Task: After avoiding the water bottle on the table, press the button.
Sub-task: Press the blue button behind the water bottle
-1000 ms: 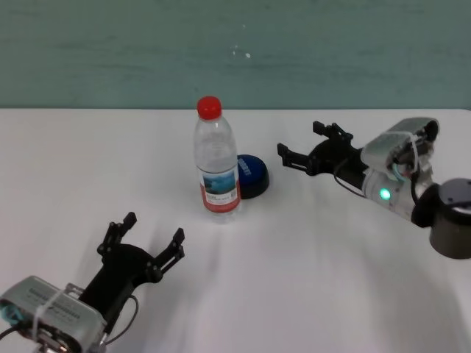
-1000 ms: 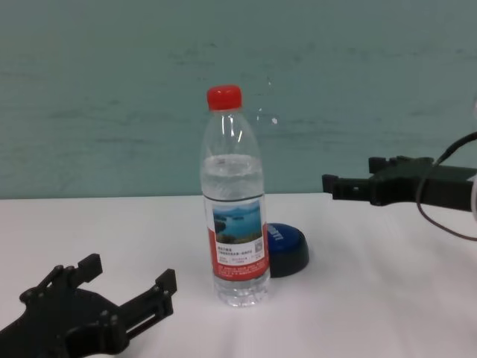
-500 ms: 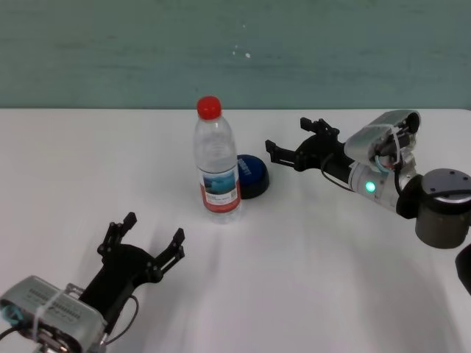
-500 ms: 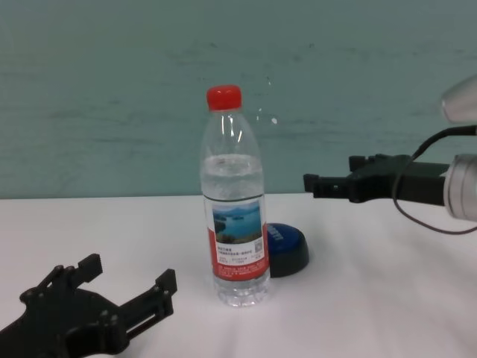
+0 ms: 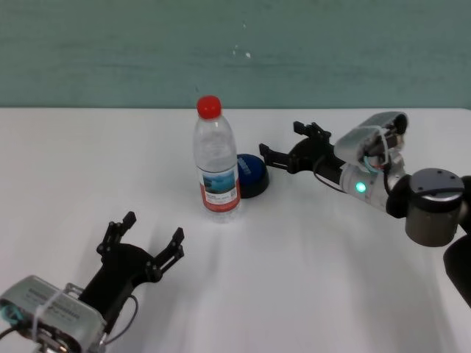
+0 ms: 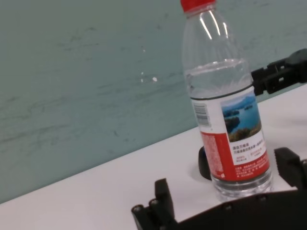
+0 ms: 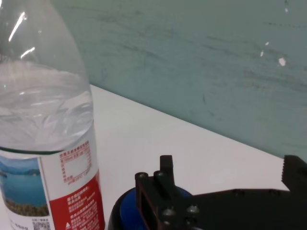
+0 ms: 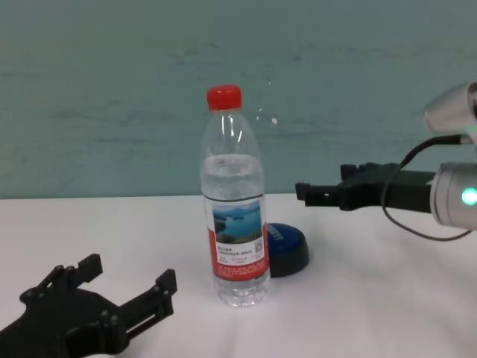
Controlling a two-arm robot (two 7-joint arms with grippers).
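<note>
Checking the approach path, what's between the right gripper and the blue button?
Nothing. In the head view only bare table separates the right gripper from the button; the bottle stands on the button's other side.

Right hand (image 5: 278,144) closer to button (image 5: 252,175)

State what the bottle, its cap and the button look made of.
Bottle: clear, glossy plastic by the look; the wall shows through it, with bright glints and a printed paper or film label.
Cap: opaque red, probably plastic.
Button: smooth blue dome, likely hard plastic, with white lettering on it.
</note>
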